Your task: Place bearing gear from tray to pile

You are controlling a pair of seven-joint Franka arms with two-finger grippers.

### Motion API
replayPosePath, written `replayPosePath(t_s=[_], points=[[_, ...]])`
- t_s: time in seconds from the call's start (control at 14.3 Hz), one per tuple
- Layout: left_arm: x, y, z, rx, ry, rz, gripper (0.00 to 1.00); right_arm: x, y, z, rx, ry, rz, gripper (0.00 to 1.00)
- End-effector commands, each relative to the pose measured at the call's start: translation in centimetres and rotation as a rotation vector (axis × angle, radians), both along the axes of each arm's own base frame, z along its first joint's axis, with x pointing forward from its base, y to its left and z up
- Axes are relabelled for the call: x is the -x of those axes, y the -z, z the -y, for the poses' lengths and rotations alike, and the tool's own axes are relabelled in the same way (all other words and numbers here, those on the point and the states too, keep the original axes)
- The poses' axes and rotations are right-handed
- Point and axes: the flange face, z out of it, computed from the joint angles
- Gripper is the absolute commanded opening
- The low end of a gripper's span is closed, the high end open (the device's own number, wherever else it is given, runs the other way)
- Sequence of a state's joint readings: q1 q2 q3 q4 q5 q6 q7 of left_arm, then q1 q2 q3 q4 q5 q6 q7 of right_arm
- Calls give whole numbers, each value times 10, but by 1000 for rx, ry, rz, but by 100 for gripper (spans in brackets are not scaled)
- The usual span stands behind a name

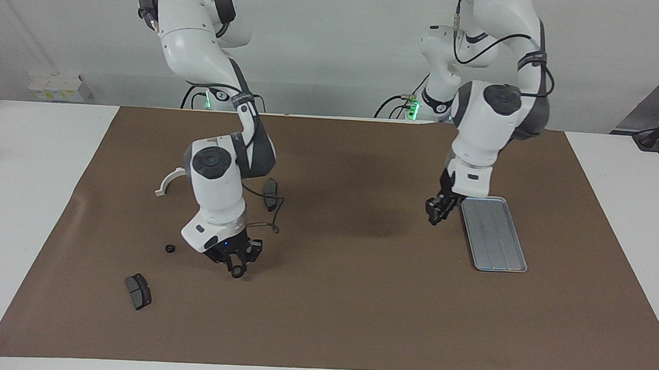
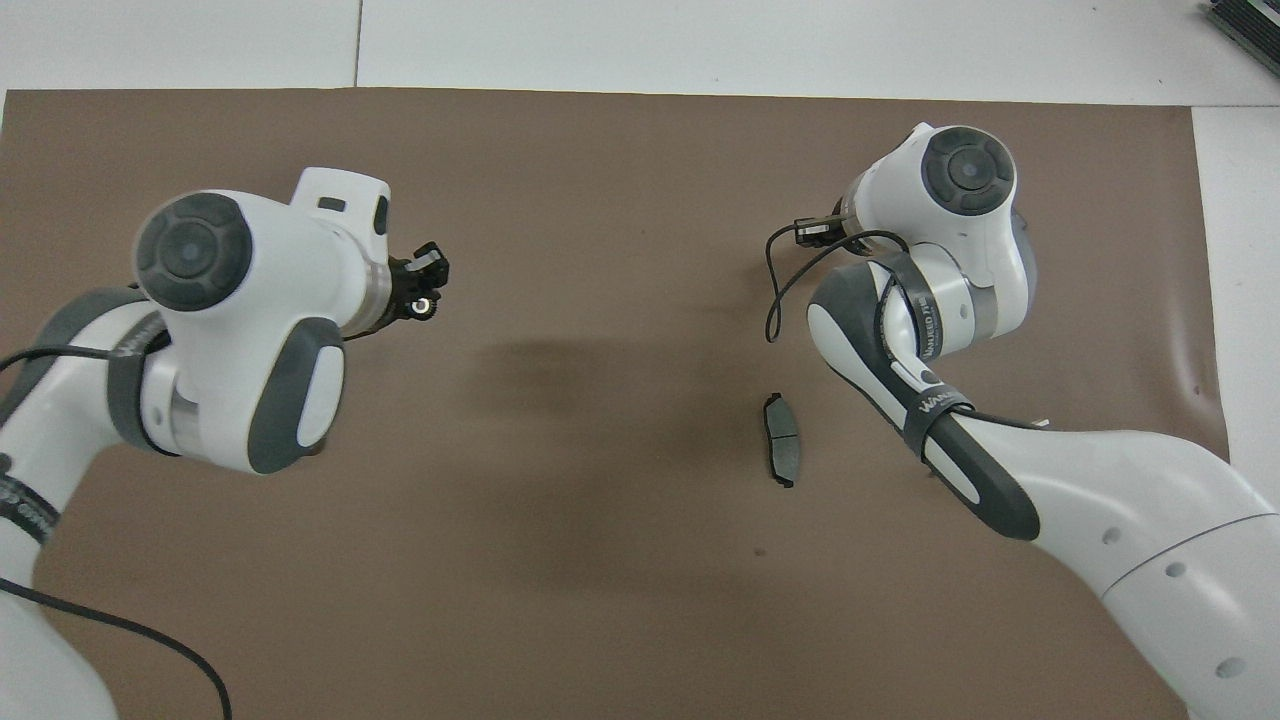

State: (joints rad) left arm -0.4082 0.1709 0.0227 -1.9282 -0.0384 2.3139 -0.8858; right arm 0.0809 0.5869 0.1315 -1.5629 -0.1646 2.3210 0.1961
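The silver-grey ridged tray [image 1: 495, 235] lies on the brown mat toward the left arm's end, with nothing on it. My left gripper [image 1: 436, 210] hangs shut on a small black gear just beside the tray's edge nearest the robots; it also shows in the overhead view [image 2: 425, 285]. One small black gear [image 1: 170, 248] lies on the mat toward the right arm's end. My right gripper [image 1: 237, 266] is low over the mat beside that gear, shut on another small black gear [image 1: 237, 271]. In the overhead view the arms hide the tray and the lone gear.
A dark grey brake pad [image 1: 138, 291] lies farther from the robots than the lone gear. A second brake pad [image 1: 271, 192] [image 2: 781, 438] lies near the right arm's elbow. A white half-ring bracket [image 1: 168, 182] lies nearer to the robots.
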Motion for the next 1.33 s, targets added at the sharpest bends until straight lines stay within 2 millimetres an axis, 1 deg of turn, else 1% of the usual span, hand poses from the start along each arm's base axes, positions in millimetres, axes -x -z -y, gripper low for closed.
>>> replayPosePath(t_s=[0.0, 0.07, 0.21, 0.28, 0.35, 0.42, 0.49, 0.56, 0.63, 0.7, 0.77, 0.84, 0.91, 0.98, 1.05, 1.12, 1.26], points=[[12, 30, 64, 94, -54, 57, 0, -6, 3, 33, 23, -64, -5, 7], [16, 40, 84, 131, -52, 67, 0, -7, 5, 47, 30, -79, -9, 7], [20, 68, 126, 196, -50, 79, 0, -9, 7, 71, 42, -112, -14, 8], [20, 87, 141, 216, -51, 90, 3, -9, 8, 82, 48, -125, -17, 10], [22, 98, 148, 221, -47, 101, 12, -10, 8, 91, 53, -140, -15, 15], [25, 102, 152, 219, -40, 100, 33, -10, 10, 96, 56, -145, -17, 29], [30, 106, 155, 215, -32, 95, 56, -10, 9, 97, 57, -145, -15, 50], [31, 109, 155, 212, -31, 90, 89, -10, 9, 97, 55, -142, -15, 75], [31, 107, 156, 209, -32, 80, 100, -10, 9, 95, 54, -139, -16, 92], [30, 104, 155, 201, -35, 70, 100, -10, 7, 93, 54, -140, -15, 95], [29, 98, 151, 184, -30, 56, 100, -9, 7, 84, 53, -146, -14, 99], [26, 82, 141, 168, -30, 46, 100, -9, 6, 77, 50, -137, -13, 100], [20, 57, 118, 126, -22, 43, 100, -8, 4, 61, 43, -125, -9, 100], [12, 35, 90, 73, -13, 37, 100, -5, 3, 37, 37, -118, -6, 100], [8, 13, 68, 35, 28, 36, 100, 0, 4, 11, 29, -104, -12, 100], [3, 1, 42, 5, 96, 24, 100, 7, 3, -20, 19, -90, -12, 100], [4, -21, 4, -45, 261, -22, 100, 22, 1, -79, -5, -48, -6, 100]])
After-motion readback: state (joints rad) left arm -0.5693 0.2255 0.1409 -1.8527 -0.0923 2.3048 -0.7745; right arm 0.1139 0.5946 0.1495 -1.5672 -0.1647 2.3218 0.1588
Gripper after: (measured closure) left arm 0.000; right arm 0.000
